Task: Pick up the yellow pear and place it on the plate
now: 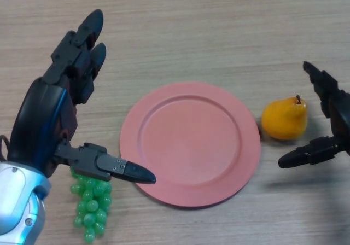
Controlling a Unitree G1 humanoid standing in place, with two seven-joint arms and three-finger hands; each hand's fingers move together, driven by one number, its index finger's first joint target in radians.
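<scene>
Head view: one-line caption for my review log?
Right hand open beside the pear, plate empty, left hand open above grapes.

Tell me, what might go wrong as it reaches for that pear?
The pear is round and stands free beside the plate, so the open right hand could nudge it away before closing. The left hand has its thumb over the plate's rim, near the grapes, but is well above both.

Left arm enters from lower left, silver-grey forearm, black left hand [52,119] raised with fingers [87,34] straight and pointing away, thumb [117,169] stretched sideways toward centre. Right hand [336,119] at right edge, partly cut off; fingers extended upward-left, thumb [306,155] straight below, wide gap between them.
</scene>
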